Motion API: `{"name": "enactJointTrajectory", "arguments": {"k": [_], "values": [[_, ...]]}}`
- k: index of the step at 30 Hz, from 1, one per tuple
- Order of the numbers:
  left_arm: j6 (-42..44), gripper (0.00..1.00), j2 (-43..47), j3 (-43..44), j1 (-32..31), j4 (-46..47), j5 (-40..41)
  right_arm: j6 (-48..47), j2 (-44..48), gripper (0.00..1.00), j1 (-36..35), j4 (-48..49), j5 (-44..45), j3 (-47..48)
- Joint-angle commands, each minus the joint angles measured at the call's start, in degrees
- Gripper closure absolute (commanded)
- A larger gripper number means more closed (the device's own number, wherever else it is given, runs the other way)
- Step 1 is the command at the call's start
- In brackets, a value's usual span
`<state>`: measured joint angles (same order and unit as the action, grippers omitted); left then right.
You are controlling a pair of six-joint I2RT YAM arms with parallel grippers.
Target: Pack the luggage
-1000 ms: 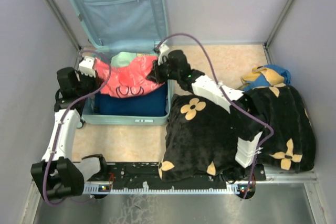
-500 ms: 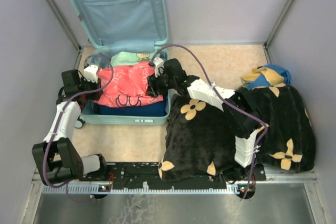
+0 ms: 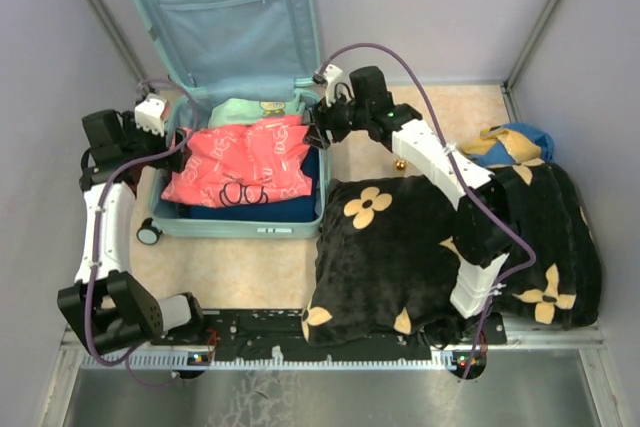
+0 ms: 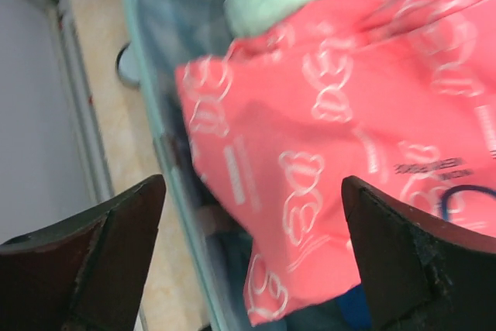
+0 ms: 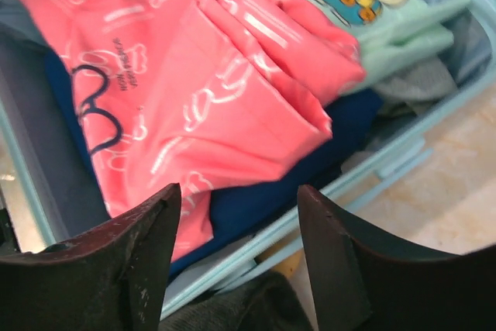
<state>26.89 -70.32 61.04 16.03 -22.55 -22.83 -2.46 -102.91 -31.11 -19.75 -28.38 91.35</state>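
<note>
The luggage (image 3: 235, 228) is lying open at the far left of the tabletop (image 3: 240, 272), its lid standing against the back wall and showing the zipped lining. A pink printed garment (image 3: 245, 162) is sprawling across the top of the load, covering a navy layer (image 3: 255, 209) along the near wall, while a mint-green top with a cartoon print (image 3: 245, 109) is peeking out at the hinge side. One black wheel (image 3: 148, 234) is showing at the case's near-left corner.

The left gripper (image 4: 249, 207) is hovering over the case's left rim, claw spread wide and gripping nothing, the pink fabric lying beneath it. The right gripper (image 5: 236, 215) is hanging above the right rim, its claw also spread apart and empty.

A black blanket with tan flowers (image 3: 400, 247) is heaped along the near right of the tabletop, beside the case and around the right arm. A blue and yellow bundle (image 3: 505, 142) is sitting at the blanket's far edge, near the right wall.
</note>
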Motion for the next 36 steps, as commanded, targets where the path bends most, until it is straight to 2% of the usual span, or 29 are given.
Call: {"name": "enactJointTrajectory", "arguments": {"k": [1, 3, 6, 10, 14, 18, 20, 25, 31, 36], "values": [[3.3, 0.00, -3.1, 6.0, -1.5, -4.9, -19.5, -3.3, 0.3, 0.43, -2.7, 2.0, -6.2, 5.4], [0.3, 0.00, -6.0, 6.9, -3.6, -4.2, -20.1, -4.0, -2.2, 0.45, -4.3, 2.3, -7.3, 7.4], [-0.3, 0.00, -10.5, 7.0, -4.8, -4.2, -21.0, -7.2, -6.5, 0.43, -7.0, 0.9, -6.0, 8.9], [4.4, 0.00, -14.2, 5.2, -7.9, -7.0, -12.9, -12.3, -11.3, 0.23, -9.8, -2.5, -2.8, 8.1], [9.3, 0.00, -17.1, 2.2, -7.0, -11.9, -4.7, -16.0, -12.3, 0.13, -9.8, -4.0, 0.4, 2.1], [14.4, 0.00, -19.0, -3.5, -4.8, -10.3, -1.1, -19.3, -12.6, 0.02, -9.9, -6.4, 1.0, -4.2], [16.1, 0.00, -18.4, -6.3, -4.7, -8.2, 0.0, -20.7, -12.6, 0.01, -9.9, -7.4, 1.3, -5.8], [18.1, 0.00, -15.4, -5.4, -4.1, -8.3, -3.1, -22.2, -7.9, 0.01, -9.8, -8.9, -0.4, -5.7], [22.2, 0.00, -11.7, 2.9, -3.1, -14.8, -11.1, -24.1, 2.2, 0.01, -9.2, -12.5, -5.7, -3.0], [21.8, 0.00, -8.1, 6.0, -3.3, -13.6, -19.3, -22.4, 7.3, 0.01, -3.9, -14.4, -9.8, 0.4]]}}
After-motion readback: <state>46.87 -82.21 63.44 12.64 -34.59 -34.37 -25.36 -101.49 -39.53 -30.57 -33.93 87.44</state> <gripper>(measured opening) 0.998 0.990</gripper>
